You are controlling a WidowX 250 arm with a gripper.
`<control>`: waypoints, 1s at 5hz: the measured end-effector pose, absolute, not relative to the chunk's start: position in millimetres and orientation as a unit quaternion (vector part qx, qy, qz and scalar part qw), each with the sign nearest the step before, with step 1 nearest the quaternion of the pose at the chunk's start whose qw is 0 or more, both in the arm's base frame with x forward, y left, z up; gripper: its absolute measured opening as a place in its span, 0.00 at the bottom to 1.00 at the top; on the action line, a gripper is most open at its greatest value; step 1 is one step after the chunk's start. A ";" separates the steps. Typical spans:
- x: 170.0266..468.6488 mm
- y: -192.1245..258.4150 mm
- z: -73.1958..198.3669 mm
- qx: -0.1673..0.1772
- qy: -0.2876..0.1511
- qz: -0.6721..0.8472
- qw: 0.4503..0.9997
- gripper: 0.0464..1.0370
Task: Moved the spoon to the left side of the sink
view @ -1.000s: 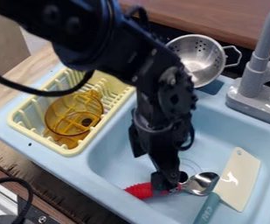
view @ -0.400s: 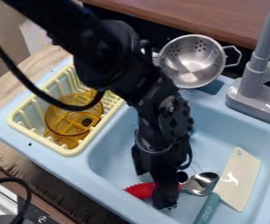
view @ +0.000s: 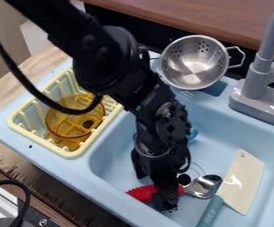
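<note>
The hand [view: 164,200] has been brought lower over the spoon [view: 199,188] since the earliest frame, its tip now set across the red handle [view: 142,193] and on toward the near edge of the sink [view: 59,165]. Between the last two frames only a slight shift is seen in the arm [view: 106,53]. The spoon itself has not been displaced: it lies in the basin [view: 222,137], close to the near edge, with its handle end pointed left and its metal bowl [view: 207,183] to the right, just beside the pale flat utensil [view: 244,181].

Whether the hand is apart or clamped on the handle cannot be told, as the grip is hidden by its own dark body. The approach thus appears nearly complete and the grasp to be the step in hand; the carry to the left is judged not yet begun. A firm hold should be secured before any lift is made, then the spoon should be raised and taken toward the basin's left edge, on the side of the yellow rack [view: 74,154]. If the ribbed handle is caught off its middle, the spoon may be swung round by the weight of its bowl, or the nearby wall may be scraped.
</note>
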State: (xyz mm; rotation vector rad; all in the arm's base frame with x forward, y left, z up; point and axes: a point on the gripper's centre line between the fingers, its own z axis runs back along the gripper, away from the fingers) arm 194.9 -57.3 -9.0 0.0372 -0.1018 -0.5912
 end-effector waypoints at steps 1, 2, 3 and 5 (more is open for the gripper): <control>196.8 -58.4 -10.7 0.022 -0.057 -0.291 0.955 0.96; 197.7 -59.0 -12.3 0.032 -0.061 -0.295 0.953 0.92; 196.5 -59.2 -12.8 0.037 -0.060 -0.300 0.951 0.67; 191.8 -59.2 -12.7 0.041 -0.048 -0.296 0.953 0.32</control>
